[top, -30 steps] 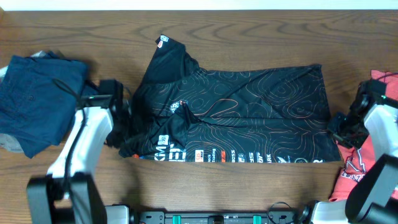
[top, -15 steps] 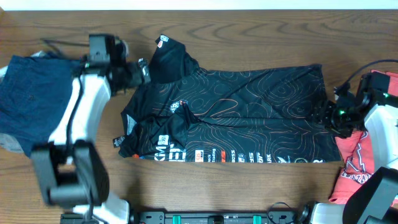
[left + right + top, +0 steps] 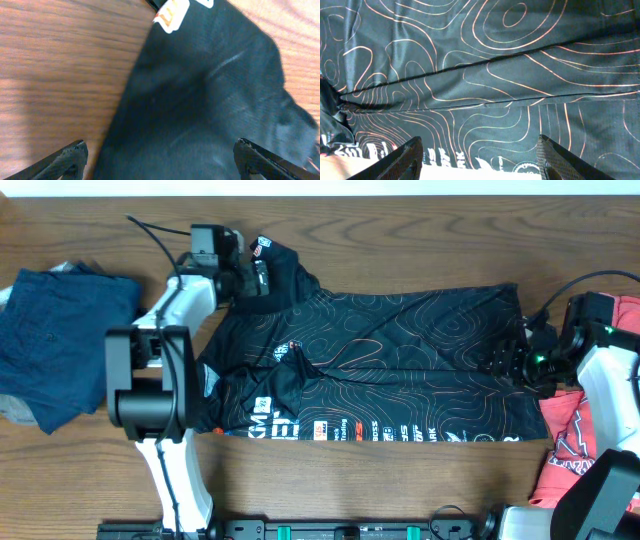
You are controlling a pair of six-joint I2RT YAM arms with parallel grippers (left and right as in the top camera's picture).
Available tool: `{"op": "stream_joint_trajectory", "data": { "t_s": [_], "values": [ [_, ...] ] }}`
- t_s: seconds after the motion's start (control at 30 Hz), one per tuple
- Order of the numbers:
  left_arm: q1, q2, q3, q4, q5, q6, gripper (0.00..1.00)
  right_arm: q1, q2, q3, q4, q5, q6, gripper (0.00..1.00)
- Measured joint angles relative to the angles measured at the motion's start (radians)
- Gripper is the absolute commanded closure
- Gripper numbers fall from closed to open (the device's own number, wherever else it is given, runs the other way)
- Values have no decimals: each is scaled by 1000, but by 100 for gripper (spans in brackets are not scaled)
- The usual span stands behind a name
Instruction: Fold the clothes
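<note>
Shirt first: the black sports shirt (image 3: 400, 360) lies spread lengthwise across the middle of the wooden table (image 3: 350, 480). Its orange contour lines face up, and white lettering and small logos run along the near edge. One sleeve (image 3: 275, 265) sticks out toward the far-left corner, with a small white and red label at its tip. The left part of the shirt is bunched and creased, while the right half lies flatter.

The left gripper (image 3: 250, 275) sits at the left edge of that sleeve. In the left wrist view its fingers (image 3: 75, 152) are spread wide, one over bare wood and the other over the dark cloth, with nothing clamped between them. The right gripper (image 3: 505, 365) is at the shirt's right end, low over the patterned fabric. Its fingers (image 3: 412, 150) are also parted and hold nothing; they do not touch the cloth.

A navy blue garment (image 3: 60, 330) lies crumpled beyond the shirt at the left end of the table. A red T-shirt (image 3: 585, 445) with white print lies at the right end, just past the right arm. A pale strip runs along the table's far edge.
</note>
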Motion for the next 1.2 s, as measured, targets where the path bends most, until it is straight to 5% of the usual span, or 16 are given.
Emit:
{"op": "stream_joint_trajectory", "data": {
  "t_s": [0.27, 0.87, 1.2],
  "values": [
    [-40, 13, 3, 23, -26, 14, 18, 4, 0, 0, 0, -1, 0, 31],
    [-81, 27, 9, 9, -60, 13, 87, 4, 0, 0, 10, -1, -1, 35],
    [-79, 29, 11, -12, -83, 10, 94, 11, 2, 0, 74, 55, -11, 55]
  ]
}}
